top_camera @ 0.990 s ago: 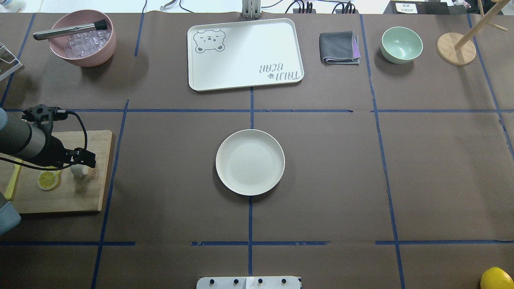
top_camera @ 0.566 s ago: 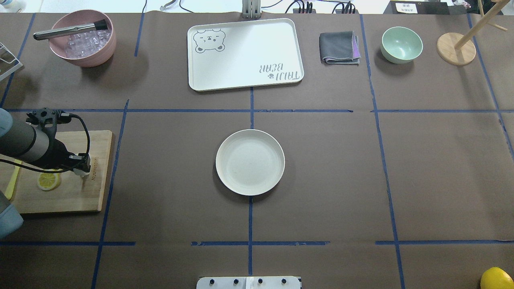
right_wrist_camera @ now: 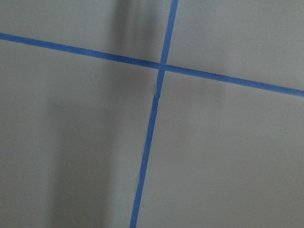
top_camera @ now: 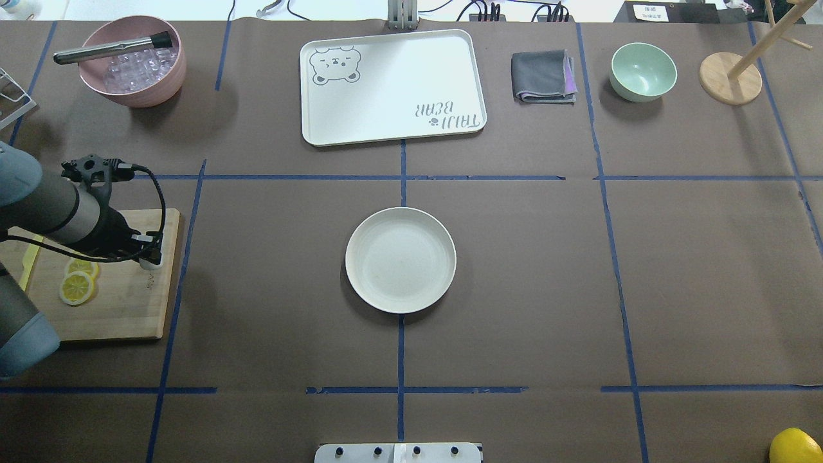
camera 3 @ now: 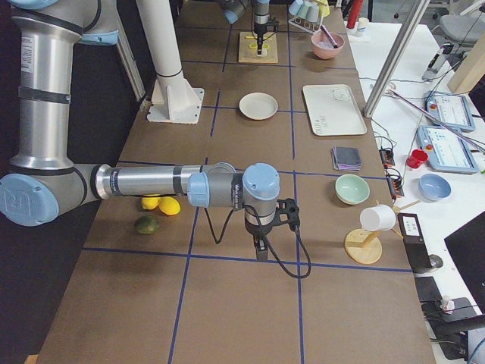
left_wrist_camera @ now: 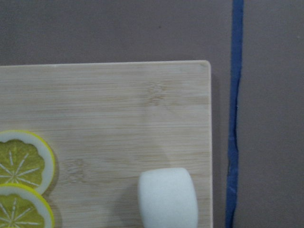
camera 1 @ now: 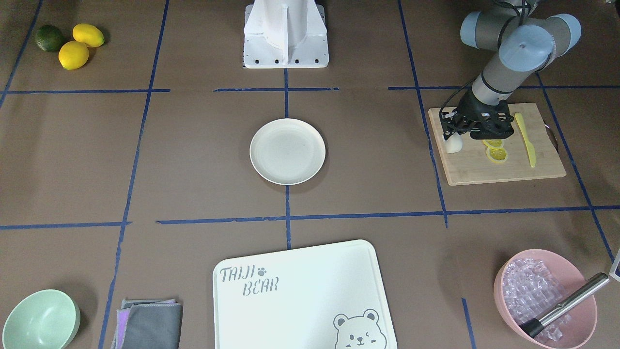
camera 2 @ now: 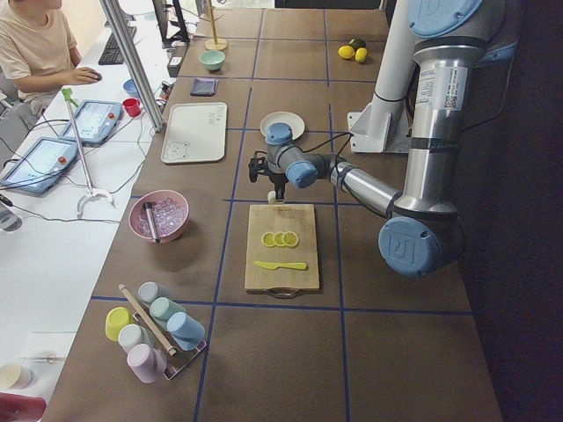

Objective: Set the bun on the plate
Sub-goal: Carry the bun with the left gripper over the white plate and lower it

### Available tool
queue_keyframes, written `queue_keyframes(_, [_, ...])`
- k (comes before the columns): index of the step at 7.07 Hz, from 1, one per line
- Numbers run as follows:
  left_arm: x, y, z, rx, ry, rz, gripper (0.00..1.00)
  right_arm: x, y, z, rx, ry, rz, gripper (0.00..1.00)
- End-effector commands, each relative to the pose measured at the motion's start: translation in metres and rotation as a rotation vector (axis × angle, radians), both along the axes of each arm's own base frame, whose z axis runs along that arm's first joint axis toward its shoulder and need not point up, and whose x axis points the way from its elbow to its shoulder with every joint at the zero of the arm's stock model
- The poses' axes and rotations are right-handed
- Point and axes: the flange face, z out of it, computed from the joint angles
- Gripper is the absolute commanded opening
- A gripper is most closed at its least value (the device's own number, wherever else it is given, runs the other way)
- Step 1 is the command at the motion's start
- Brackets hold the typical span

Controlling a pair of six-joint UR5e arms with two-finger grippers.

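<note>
The bun, a small white roll, is near the corner of the wooden cutting board, and my left gripper is shut on it. From the front, the bun shows just below the black fingers at the board's edge. The cream plate lies bare at the table's centre, well to the right of that gripper in the overhead view. My right gripper hangs low over the brown table near a blue tape cross; I cannot tell whether it is open or shut.
Lemon slices and a yellow knife lie on the board. Along the far edge stand a pink bowl of ice, a white tray, a folded cloth, a green bowl and a wooden stand.
My left gripper dropped onto the bun, closed on it, then carried it right and slightly farther away, toward the board's edge. Two of the lemon slices are now uncovered.
</note>
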Motion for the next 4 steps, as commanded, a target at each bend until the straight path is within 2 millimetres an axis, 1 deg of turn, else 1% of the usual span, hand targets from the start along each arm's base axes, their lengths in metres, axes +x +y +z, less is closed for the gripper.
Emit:
queue_keyframes(1, [0.036, -0.034, -0.117, -0.007, -0.011, -0.012, 0.29, 0.000, 0.000, -0.002, 0.002, -0.001, 0.001, 1.00])
queue_keyframes(2, [0.077, -0.016, -0.156, -0.045, 0.003, -0.025, 0.29, 0.000, -0.001, -0.002, 0.004, -0.001, 0.001, 1.00])
queue_keyframes(3, [0.140, -0.006, -0.195, -0.046, -0.001, -0.071, 0.29, 0.000, -0.001, -0.002, 0.002, -0.001, 0.001, 1.00])
queue_keyframes(4, [0.203, -0.008, -0.235, -0.048, -0.003, -0.088, 0.30, 0.000, -0.001, -0.003, 0.004, -0.001, 0.001, 1.00])
